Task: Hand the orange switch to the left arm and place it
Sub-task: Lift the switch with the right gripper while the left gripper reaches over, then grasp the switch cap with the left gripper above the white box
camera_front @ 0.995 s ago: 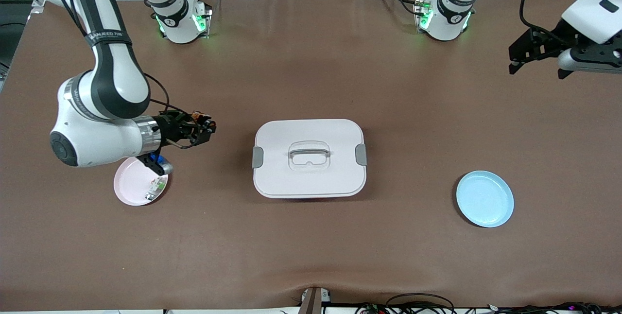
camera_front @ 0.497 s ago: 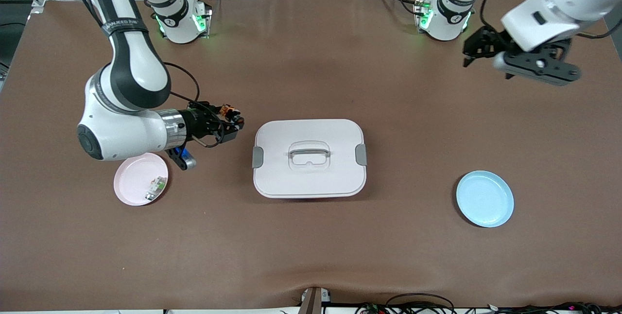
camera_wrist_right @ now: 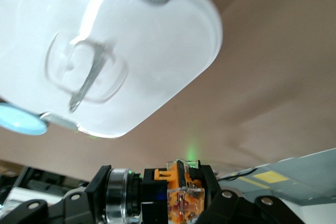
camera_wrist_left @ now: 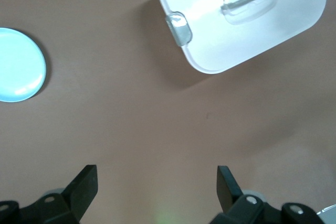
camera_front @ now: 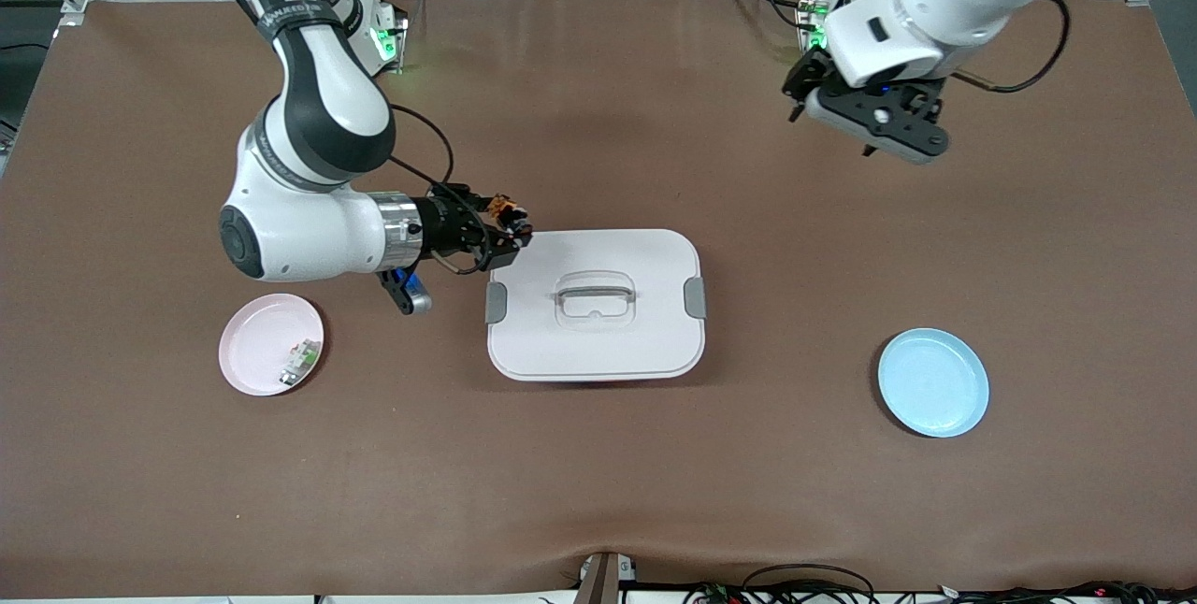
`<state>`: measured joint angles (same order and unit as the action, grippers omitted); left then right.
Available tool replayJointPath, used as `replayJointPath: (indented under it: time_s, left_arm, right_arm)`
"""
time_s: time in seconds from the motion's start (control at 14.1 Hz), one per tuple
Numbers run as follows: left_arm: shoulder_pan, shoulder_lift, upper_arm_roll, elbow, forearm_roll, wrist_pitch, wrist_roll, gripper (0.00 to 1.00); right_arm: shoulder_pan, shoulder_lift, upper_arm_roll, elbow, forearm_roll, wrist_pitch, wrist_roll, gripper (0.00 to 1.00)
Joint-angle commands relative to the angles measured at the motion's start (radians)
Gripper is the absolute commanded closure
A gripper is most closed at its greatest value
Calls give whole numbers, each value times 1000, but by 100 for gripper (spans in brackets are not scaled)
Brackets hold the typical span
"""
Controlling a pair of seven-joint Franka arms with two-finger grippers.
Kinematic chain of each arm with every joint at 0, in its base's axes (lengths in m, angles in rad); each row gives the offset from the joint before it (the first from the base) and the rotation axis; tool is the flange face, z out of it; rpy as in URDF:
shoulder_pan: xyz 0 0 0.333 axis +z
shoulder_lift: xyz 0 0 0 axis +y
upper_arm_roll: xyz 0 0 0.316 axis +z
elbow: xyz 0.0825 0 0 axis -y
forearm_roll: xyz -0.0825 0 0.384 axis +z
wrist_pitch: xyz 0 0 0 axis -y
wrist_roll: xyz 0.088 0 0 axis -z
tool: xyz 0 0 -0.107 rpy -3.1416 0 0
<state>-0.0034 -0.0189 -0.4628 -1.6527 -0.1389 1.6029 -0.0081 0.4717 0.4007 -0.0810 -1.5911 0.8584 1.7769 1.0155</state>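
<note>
Where the brown table [camera_front: 598, 482] lies nearest the front camera, I see only bare cloth. A little farther in sit two small plates: a light blue plate [camera_front: 932, 382] toward the left arm's end, and a pink plate [camera_front: 271, 357] toward the right arm's end, with a small pale green-and-white component [camera_front: 297, 363] lying in it. Between them, slightly farther from the camera, stands the box [camera_front: 595, 304], white with its lid on, a grey handle in the middle of the lid and a grey latch at each short side. My right gripper [camera_front: 505, 228] hangs over the corner of the box at the right arm's end, its fingers clamped on the orange switch [camera_front: 506, 208]. In the right wrist view the orange switch [camera_wrist_right: 181, 192] sits squeezed between the two black fingers, with the box [camera_wrist_right: 100, 51] below it. My left gripper [camera_front: 865, 118] hovers over bare table near the left arm's base, well apart from the box. In the left wrist view its fingers [camera_wrist_left: 84, 184] are spread wide with nothing between them.
</note>
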Motion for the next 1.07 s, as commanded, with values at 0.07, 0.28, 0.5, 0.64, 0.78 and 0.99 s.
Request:
replayJointPath:
  time_s: [0.07, 0.28, 0.5, 0.64, 0.78, 0.99]
  left_arm:
    - [11, -10, -16, -79, -132, 77, -9, 0]
    - [10, -7, -20, -130, -235, 155, -9, 0]
    - [7, -6, -45, -156, -295, 233, -33, 0]
    - [0, 0, -48, -157, -323, 285, -84, 0]
    - [0, 19, -48, -159, -381, 327, -96, 0]
    - [-1, 22, -48, -200, -482, 405, -98, 0]
  right_arm:
    - [34, -10, -9, 0, 144, 71, 64, 74]
    - [86, -7, -9, 0, 234, 188, 127, 75]
    - [134, 3, -9, 0, 338, 258, 143, 74]
    - [159, 18, -9, 2, 389, 311, 144, 75]
    - [192, 32, -9, 7, 430, 367, 173, 74]
    - [215, 46, -9, 22, 433, 394, 179, 75]
